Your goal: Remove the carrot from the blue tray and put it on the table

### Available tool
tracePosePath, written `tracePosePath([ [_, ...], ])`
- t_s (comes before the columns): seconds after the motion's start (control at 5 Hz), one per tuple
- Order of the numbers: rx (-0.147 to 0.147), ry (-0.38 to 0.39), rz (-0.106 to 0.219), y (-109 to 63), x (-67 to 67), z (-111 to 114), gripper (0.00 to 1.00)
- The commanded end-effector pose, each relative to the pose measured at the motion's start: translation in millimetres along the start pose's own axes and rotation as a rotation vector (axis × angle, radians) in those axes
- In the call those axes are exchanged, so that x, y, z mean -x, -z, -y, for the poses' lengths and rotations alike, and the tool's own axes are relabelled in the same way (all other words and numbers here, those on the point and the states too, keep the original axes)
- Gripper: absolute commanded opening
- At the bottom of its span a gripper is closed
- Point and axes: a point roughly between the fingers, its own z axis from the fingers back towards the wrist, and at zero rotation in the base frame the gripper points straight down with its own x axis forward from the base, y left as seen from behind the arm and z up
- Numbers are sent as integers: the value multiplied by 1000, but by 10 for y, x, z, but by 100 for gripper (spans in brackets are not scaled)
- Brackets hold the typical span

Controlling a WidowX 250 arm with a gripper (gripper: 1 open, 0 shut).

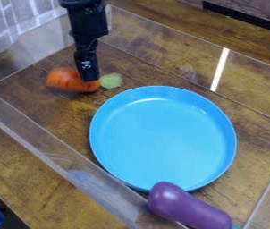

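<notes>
The orange carrot lies on its side on the dark wooden table, left of the blue tray, its green top pointing right. It looks slightly blurred. My black gripper hangs straight above the carrot's right part, pointing down. Its fingers stand apart and the carrot is no longer between them. The blue tray is round, with a shallow rim, and holds nothing.
A glossy purple eggplant toy rests against the tray's front rim. Clear acrylic walls fence the tabletop on the left and front. A bright reflection streak lies on the wood behind the tray.
</notes>
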Motion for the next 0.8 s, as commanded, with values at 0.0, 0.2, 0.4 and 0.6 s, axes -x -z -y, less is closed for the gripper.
tracePosePath([
  [0.0,-60,-69,22,-118,67,-162,100],
  [0.2,-71,-130,18,-29,109,-233,100],
  [0.4,-64,-62,22,49,109,-245,100],
  [0.6,-54,-6,21,79,139,-245,100],
])
